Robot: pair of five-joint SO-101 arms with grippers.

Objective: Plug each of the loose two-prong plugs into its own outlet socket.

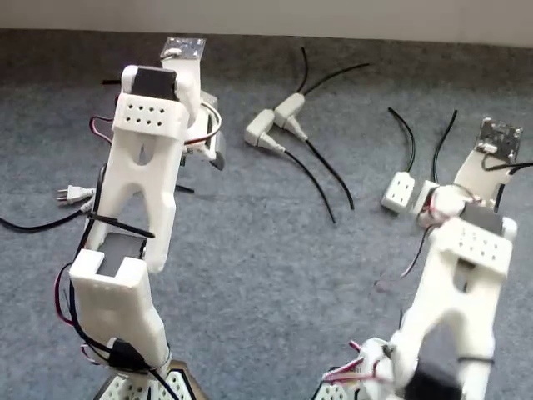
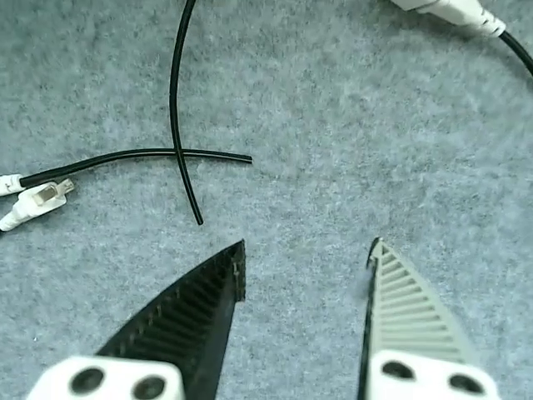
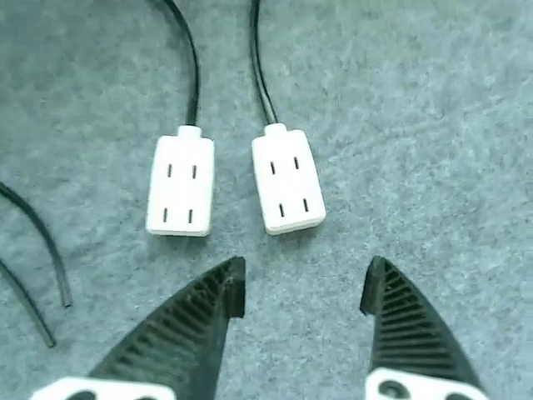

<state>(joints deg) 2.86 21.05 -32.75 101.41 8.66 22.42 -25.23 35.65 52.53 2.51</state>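
White plastic two-prong plug (image 2: 37, 198): is laid well apart from the white rectangular outlet sockets (image 3: 180, 185).
Handling: judged light and rigid; best gripped at its body.
Left gripper (image 2: 308, 246), right gripper (image 3: 306, 262): spread apart, empty.

High overhead view; two close, downward wrist views onto carpet (image 2: 333, 125).

Seemingly a robotics lab bench: grey carpeted surface (image 1: 250, 275), wired white left arm (image 1: 133, 200) at 8 o'clock, right arm (image 1: 462, 275) at 4, pale wall (image 1: 333, 15) at 12.
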